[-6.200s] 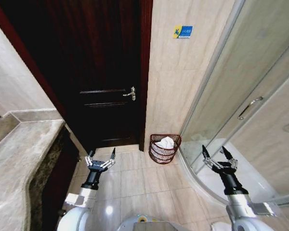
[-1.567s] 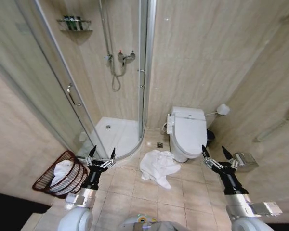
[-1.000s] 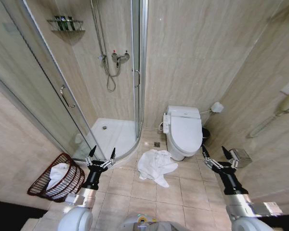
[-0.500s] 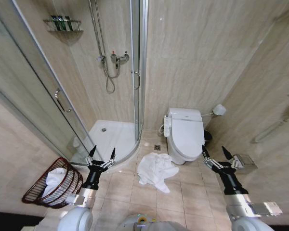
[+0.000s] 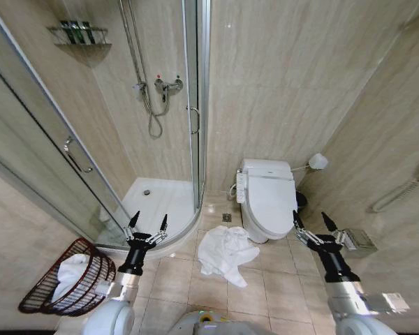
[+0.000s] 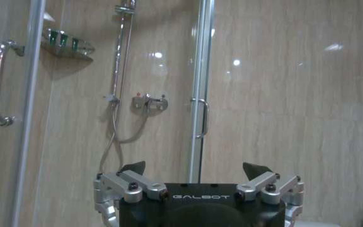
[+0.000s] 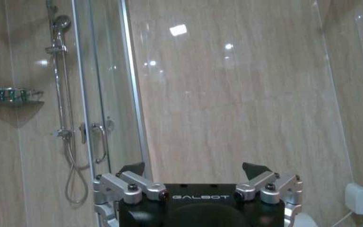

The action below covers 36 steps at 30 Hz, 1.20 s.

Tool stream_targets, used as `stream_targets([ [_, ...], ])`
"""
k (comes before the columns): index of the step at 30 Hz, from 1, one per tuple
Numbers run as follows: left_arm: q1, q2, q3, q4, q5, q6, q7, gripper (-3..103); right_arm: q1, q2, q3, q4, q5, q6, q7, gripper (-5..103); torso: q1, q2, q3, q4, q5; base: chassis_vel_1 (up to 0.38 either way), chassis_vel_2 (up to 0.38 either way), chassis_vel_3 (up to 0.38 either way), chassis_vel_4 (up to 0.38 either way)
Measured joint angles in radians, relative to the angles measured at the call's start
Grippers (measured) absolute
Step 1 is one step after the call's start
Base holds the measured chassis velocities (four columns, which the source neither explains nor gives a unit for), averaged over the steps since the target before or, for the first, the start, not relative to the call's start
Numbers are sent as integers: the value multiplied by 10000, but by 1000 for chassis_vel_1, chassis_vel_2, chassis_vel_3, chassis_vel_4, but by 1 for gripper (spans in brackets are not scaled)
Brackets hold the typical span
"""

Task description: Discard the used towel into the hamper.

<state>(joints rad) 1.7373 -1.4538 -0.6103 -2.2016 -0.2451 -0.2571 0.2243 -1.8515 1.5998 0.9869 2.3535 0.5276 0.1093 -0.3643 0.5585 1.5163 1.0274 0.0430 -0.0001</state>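
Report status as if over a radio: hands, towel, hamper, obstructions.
Left hand and right hand open, empty, raised. Crumpled white towel on tiled floor beside white toilet. Dark reddish-brown wire hamper at left, white cloth inside. Nothing between them.

The towel (image 5: 225,252) lies on the floor before the toilet (image 5: 267,197), right of the shower enclosure (image 5: 157,199). The hamper (image 5: 64,278) stands far left, a second towel (image 5: 71,271) inside.

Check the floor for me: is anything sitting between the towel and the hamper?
Nothing visible does. The towel lies crumpled on bare tiles in front of the toilet; the hamper stands off to the robot's left, already holding white cloth. The left claw and right claw hang open above the floor.
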Motion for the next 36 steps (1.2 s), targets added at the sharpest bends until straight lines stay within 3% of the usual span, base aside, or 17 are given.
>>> stream_targets([
  [17,-2,0,0,0,0,0,0,100,0,0,0,0,0,0,0,100,-557,-1197,-636,0,1,0,0,0,0],
  [36,-1,0,0,0,0,-1,0,100,0,0,0,0,0,0,0,100,-1041,-2220,-1172,0,1,0,0,0,0],
])
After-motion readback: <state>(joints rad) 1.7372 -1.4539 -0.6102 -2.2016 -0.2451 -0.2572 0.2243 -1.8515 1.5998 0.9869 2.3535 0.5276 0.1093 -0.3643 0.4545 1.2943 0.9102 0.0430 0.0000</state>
